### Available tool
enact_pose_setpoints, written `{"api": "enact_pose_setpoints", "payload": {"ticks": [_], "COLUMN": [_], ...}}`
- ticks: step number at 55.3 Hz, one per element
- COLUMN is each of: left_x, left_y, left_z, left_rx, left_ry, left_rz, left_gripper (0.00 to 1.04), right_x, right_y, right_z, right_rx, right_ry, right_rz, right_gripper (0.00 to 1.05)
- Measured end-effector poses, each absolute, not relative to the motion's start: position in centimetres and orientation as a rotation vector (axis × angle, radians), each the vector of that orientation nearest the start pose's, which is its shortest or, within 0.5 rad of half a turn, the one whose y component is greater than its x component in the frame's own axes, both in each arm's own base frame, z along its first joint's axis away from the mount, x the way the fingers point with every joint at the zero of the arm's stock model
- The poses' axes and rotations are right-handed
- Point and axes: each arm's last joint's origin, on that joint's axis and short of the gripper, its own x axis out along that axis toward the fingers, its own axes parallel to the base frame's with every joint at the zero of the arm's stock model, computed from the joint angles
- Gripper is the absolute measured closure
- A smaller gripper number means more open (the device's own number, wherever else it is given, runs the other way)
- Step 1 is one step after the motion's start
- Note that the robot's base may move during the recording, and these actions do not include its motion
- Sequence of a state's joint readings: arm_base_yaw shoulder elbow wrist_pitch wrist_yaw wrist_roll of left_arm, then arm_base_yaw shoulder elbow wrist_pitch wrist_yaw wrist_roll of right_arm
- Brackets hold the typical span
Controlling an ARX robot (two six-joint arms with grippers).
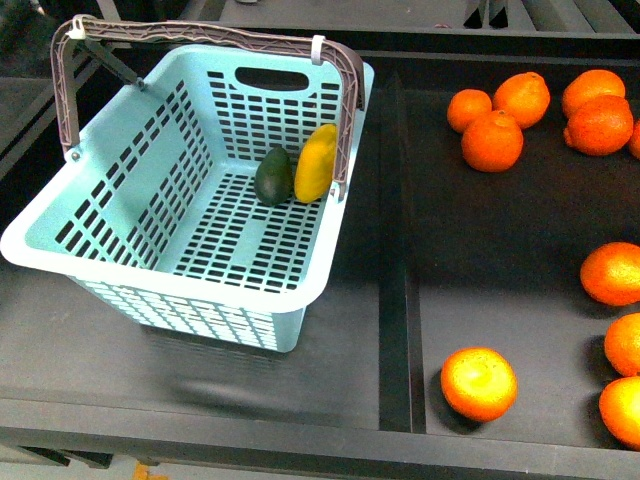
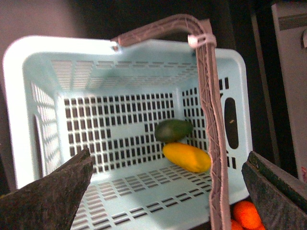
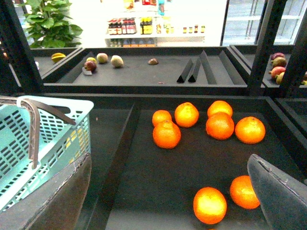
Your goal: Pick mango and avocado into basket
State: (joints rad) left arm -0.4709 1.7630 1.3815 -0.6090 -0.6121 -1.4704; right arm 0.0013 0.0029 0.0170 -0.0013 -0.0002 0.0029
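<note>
The light teal basket (image 1: 60,250) stands at the left of the black shelf, its brown-grey handle (image 1: 200,35) raised. Inside it, against the right wall, the yellow mango (image 1: 315,162) and the dark-green avocado (image 1: 273,176) lie side by side. The left wrist view looks down into the basket (image 2: 29,57), where the avocado (image 2: 172,130) and the mango (image 2: 187,157) rest on the floor. My left gripper (image 2: 170,194) hangs open above the basket, holding nothing. My right gripper (image 3: 172,196) is open over the orange compartment, empty. Neither arm shows in the front view.
Several oranges (image 1: 492,140) lie in the right compartment, one (image 1: 479,383) near the front. A raised black divider (image 1: 395,250) separates basket and oranges. In the right wrist view, oranges (image 3: 209,205) lie beneath my fingers; more shelves with fruit (image 3: 103,58) stand behind.
</note>
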Motion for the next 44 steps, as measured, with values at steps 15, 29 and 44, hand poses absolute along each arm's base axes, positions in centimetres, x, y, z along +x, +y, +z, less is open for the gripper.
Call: {"api": "enact_pose_setpoints", "payload": {"ticks": [15, 29, 44], "left_x": [25.1, 19.9, 16.9], "left_y": [-6.8, -3.1, -1.5], "left_z": [22.2, 19.2, 18.0], "left_rx": [-0.14, -0.02, -0.014], "left_ry": [-0.017, 0.002, 0.009], "left_rz": [-0.001, -0.005, -0.005], "left_gripper": [0.75, 1.03, 1.03], "right_x": [9.7, 9.7, 9.7], "right_y": [0.0, 0.0, 0.0], "right_z": [16.9, 16.9, 16.9], "right_rx": [0.003, 0.003, 0.003], "right_ry": [-0.013, -0.013, -0.013], "right_rz": [0.0, 0.0, 0.0], "right_gripper": [0.09, 0.09, 0.09]}}
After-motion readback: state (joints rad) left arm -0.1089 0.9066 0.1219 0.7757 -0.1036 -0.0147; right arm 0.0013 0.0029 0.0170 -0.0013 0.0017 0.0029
